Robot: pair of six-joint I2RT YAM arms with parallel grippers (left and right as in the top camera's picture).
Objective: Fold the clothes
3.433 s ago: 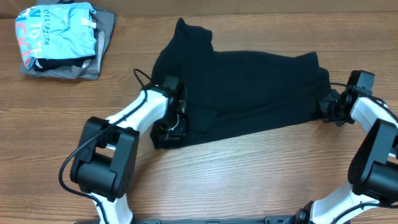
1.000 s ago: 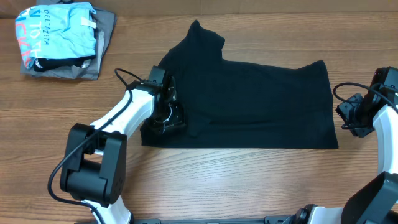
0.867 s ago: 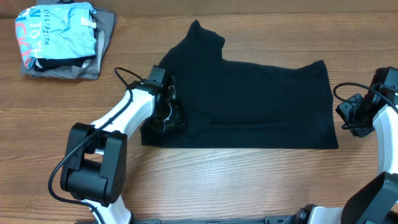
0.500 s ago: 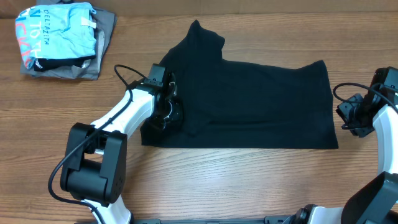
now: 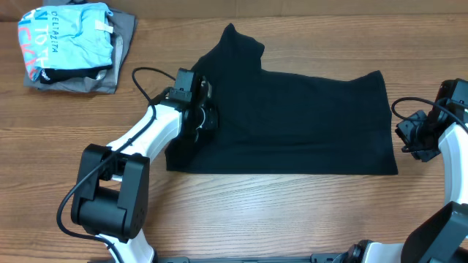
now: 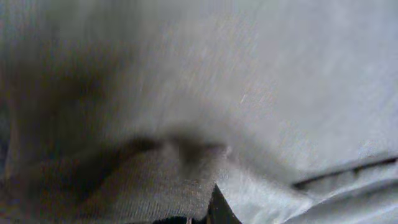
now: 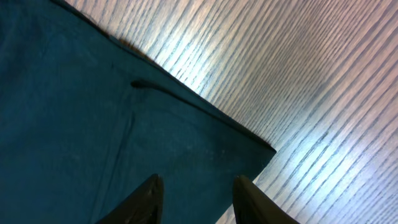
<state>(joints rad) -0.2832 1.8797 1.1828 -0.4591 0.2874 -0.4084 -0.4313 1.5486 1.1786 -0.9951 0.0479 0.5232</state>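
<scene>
Black T-shirt (image 5: 307, 120), spread on worktop (image 5: 292, 212): grasp of left hand (image 5: 207, 120) we could not tell, right hand (image 7: 196, 186) released; we judged an even, crease-free lift best.

Both arms were white tubes with chunky black joint housings. The left arm (image 5: 148, 134) had a thin black cable (image 5: 148, 73) looping off its wrist, same on the right arm (image 5: 452, 150). The right gripper (image 7: 198, 200) had plain black fingers (image 7: 147, 199).

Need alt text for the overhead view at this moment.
A black T-shirt lies spread on a wooden table. The left gripper is over its left edge; the right gripper just beside its right edge. A folded pile topped by a light blue printed shirt sits top-left.
</scene>
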